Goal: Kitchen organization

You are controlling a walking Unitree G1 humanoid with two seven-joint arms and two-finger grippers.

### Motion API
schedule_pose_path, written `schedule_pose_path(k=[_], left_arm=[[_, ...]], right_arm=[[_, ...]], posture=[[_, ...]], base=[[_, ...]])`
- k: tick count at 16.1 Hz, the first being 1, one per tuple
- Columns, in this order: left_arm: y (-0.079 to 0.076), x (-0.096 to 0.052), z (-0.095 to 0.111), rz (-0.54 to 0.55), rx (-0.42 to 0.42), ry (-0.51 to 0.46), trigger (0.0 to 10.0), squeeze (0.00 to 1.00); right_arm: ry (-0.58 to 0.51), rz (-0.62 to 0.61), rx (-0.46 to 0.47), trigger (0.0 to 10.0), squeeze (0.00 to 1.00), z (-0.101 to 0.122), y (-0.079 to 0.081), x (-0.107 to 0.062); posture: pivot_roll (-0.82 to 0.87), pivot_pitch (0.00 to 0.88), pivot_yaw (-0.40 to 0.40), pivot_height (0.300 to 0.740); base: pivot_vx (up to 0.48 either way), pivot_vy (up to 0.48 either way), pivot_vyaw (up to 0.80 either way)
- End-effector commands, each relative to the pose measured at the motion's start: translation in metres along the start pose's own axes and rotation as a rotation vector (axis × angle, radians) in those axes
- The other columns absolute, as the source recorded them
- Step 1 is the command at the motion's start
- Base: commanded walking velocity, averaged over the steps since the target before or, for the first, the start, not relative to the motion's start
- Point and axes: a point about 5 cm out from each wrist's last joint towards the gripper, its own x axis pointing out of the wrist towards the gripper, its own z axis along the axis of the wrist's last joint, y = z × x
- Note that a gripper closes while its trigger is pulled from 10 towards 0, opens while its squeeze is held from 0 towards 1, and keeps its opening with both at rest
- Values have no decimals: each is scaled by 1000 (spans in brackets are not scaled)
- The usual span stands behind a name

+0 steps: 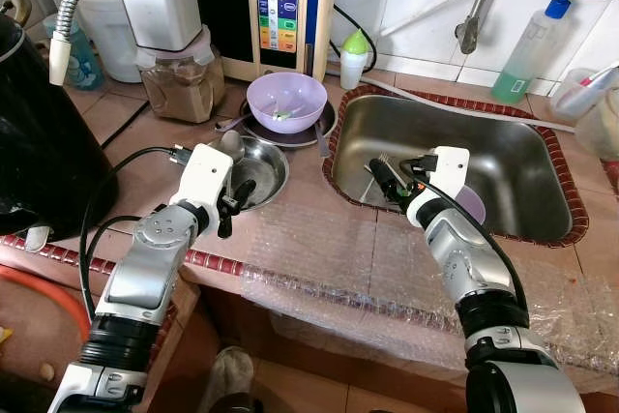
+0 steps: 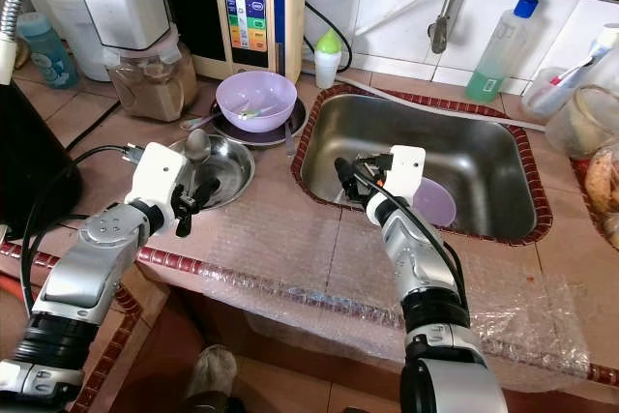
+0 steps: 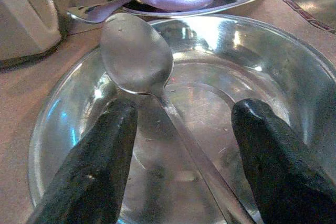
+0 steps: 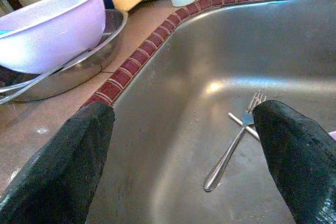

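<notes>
Both tools held released, one over a steel bowl, one in the sink

The left tool (image 3: 181,156) is spread wide above the steel bowl (image 1: 266,173) on the tiled worktop (image 1: 290,229), a spoon (image 3: 137,59) lying between its fingers with the scoop on the bowl's rim. The right tool (image 4: 184,156) is parted inside the sink (image 1: 503,157), a fork (image 4: 233,142) seen on the basin floor between its fingers, and a purple bowl (image 1: 286,100) is set on a steel plate (image 1: 324,128) just beside the sink
</notes>
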Motion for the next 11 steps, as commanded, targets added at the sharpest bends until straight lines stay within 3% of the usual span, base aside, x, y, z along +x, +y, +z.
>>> schedule_pose_path(k=[1,11], left_arm=[[-1,0,-10,-13,7,57,0,0],[-17,-3,-7,-148,22,33,0,0]], right_arm=[[-19,-2,-11,10000,0,9,1,2],[-25,-14,-12,10000,0,13,-1,4]], posture=[[10,0,8,740],[12,0,9,740]], base=[[0,0,0],[0,0,0]])
